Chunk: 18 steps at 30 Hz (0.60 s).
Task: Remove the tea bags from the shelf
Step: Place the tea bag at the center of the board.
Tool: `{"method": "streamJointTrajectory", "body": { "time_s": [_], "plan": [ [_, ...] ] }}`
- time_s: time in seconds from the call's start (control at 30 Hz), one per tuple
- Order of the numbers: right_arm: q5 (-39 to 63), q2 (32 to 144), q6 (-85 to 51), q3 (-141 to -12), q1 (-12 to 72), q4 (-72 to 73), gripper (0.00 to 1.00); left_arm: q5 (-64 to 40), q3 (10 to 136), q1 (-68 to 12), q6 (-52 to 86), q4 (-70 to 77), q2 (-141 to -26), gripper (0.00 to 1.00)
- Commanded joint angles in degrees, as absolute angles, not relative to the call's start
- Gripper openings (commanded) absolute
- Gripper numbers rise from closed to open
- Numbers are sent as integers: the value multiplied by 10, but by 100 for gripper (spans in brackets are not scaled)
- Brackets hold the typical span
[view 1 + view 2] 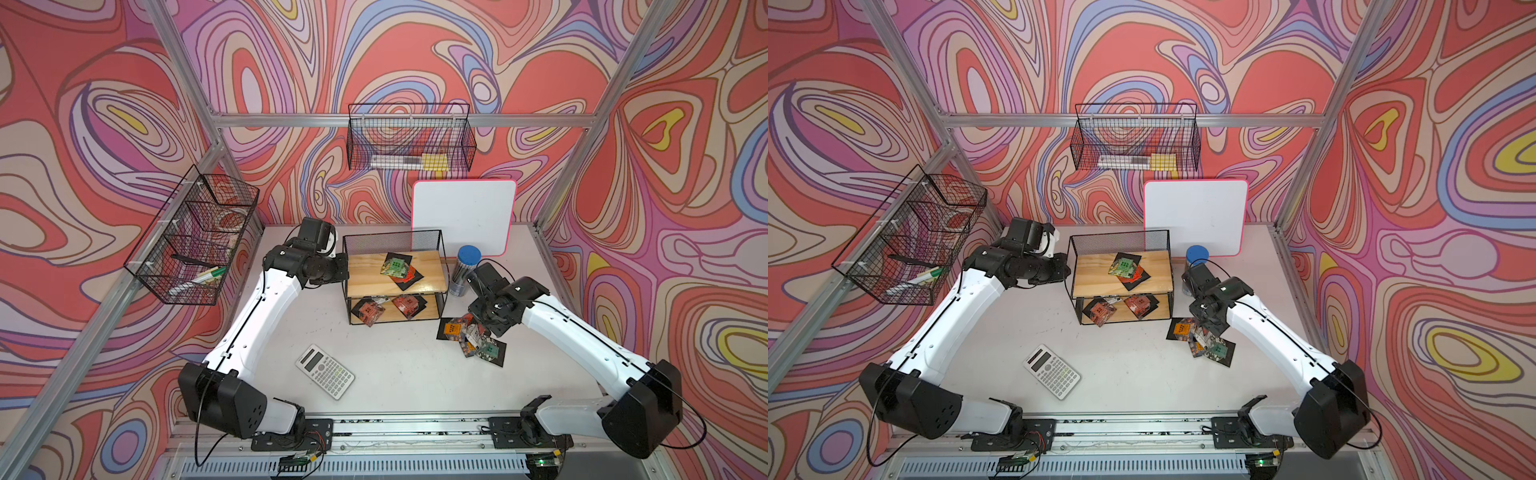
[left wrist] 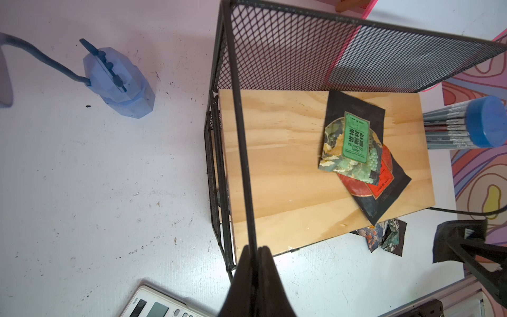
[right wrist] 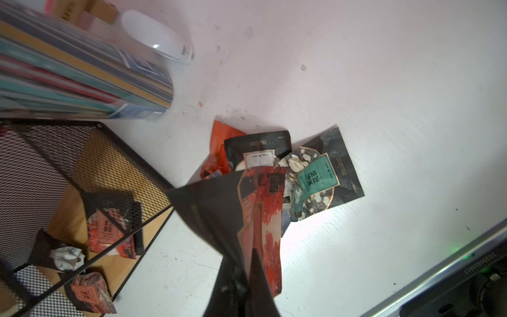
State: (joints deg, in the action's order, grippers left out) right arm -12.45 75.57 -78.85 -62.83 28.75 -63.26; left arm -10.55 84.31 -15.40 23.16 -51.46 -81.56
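White tabletop (image 1: 395, 374) is ringed by swirl-print walls. At its 12 o'clock the shelf (image 1: 365, 274) is set. Its frame wire appears to be pinched in the closed left gripper (image 2: 254, 251) at the shelf's 9 o'clock. A pile (image 1: 457, 330) of bags is seen at its 4 o'clock, and above it a red bag (image 3: 263, 197) is clamped by the right gripper (image 3: 242, 263). Two tea bags (image 1: 397, 266) are found on the top board, about three below. They are judged light, limp and glossy, so an overhanging edge is best pinched.
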Motion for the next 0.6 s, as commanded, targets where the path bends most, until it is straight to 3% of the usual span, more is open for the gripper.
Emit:
{"method": "streamJointTrajectory", "body": {
  "time_s": [0.0,0.57],
  "plan": [
    [-81,750,-836,-598,283,-613,0,-106,846,-154,232,-525,-802,0],
    [-22,793,-889,-507,282,-500,2,-105,848,-154,234,-523,-806,0]
  ]
}}
